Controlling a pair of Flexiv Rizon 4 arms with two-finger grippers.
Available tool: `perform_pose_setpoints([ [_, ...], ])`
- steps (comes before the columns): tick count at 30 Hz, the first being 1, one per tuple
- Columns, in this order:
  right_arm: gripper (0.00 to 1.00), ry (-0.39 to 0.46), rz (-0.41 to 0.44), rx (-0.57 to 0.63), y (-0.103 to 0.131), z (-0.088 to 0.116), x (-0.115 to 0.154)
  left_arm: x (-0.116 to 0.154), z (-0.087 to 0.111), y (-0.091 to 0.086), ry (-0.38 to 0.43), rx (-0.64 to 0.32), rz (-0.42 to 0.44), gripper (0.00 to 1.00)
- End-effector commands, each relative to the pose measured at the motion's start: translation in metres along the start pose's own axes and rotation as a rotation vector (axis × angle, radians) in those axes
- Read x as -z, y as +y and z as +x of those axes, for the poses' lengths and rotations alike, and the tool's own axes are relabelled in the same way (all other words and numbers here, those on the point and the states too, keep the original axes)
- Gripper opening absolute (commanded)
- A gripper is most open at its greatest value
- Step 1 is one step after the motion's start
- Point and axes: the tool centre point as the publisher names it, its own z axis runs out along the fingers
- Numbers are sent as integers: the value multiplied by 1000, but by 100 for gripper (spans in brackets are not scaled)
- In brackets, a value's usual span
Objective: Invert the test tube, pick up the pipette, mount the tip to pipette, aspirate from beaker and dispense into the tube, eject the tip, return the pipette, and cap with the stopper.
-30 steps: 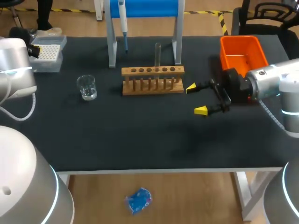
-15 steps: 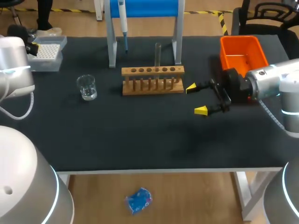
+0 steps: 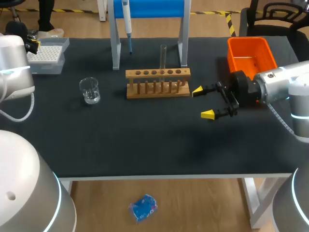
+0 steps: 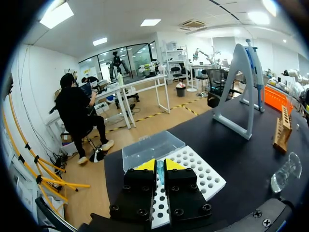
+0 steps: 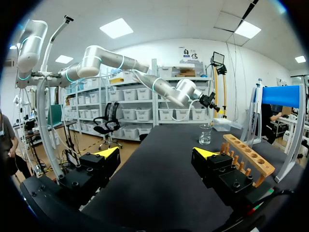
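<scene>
Vertically hung at upper centre, pipette (image 3: 126, 15) up and left of spread-open right hand (image 3: 202, 102); left hand (image 4: 160, 165) at upper-left tip box (image 3: 48, 65), grip unclear.

Lighting: ceiling panels (image 5: 116, 28) are shining bright and even from overhead. Table (image 3: 145, 150): the black top is soaking up light and showing only faint, soft shadows. Beaker (image 3: 90, 90) is catching small glints. Left arm (image 3: 14, 53): its pale shell is glaring slightly.
</scene>
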Motion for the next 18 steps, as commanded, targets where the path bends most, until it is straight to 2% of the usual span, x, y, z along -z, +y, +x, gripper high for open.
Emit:
perform_pose_setpoints([
  [1,100,-1,1,0,0,0,0,8,3,-6,-4,-7,7,0],
  [7,100,-1,1,0,0,0,0,16,4,-15,-16,-20,19,0],
  [12,100,-1,1,0,0,0,0,31,7,-30,-18,-20,34,0],
  [16,100,-1,1,0,0,0,0,51,18,-45,10,-45,48,0],
  [18,100,-1,1,0,0,0,0,65,27,-53,55,-61,62,0],
])
